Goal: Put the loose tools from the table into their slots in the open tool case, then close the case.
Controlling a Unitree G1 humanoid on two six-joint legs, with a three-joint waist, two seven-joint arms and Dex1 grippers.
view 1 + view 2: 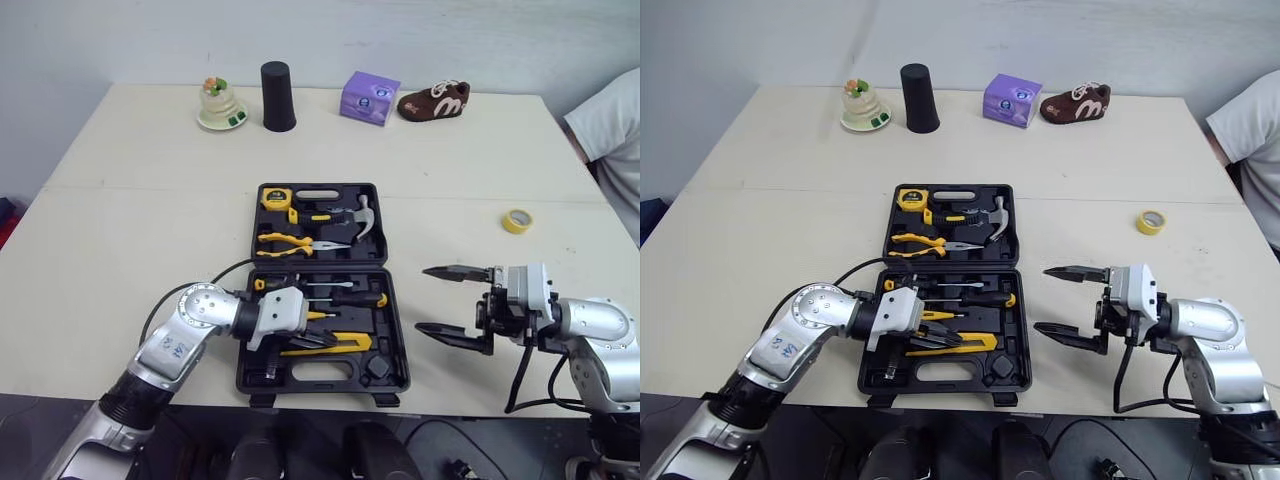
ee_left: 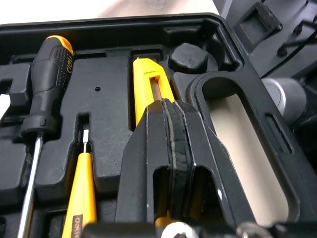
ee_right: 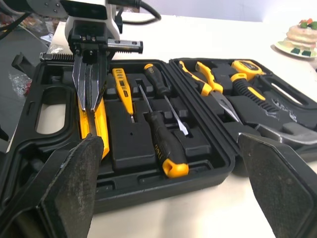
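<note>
The black tool case point(image 1: 400, 345) lies open in the middle of the table. Its far half holds a tape measure point(image 1: 275, 198), pliers point(image 1: 290, 242) and a hammer point(image 1: 362, 215). In the near half lie a black-and-yellow screwdriver point(image 1: 350, 298), a yellow tester screwdriver point(image 3: 122, 84) and a yellow utility knife point(image 1: 347, 343). My left gripper point(image 1: 333, 340) is shut, its tips resting on the knife point(image 2: 151, 82) in its slot. My right gripper point(image 1: 422, 300) hangs wide open just right of the case, holding nothing; its pads point(image 3: 74, 188) face the case.
A yellow tape roll point(image 1: 517, 221) lies on the table at the right. Along the far edge stand a cake plate point(image 1: 221, 105), a black cup point(image 1: 278, 97), a purple box point(image 1: 369, 97) and a brown shoe point(image 1: 434, 102). A person's white sleeve point(image 1: 610, 120) is at the right edge.
</note>
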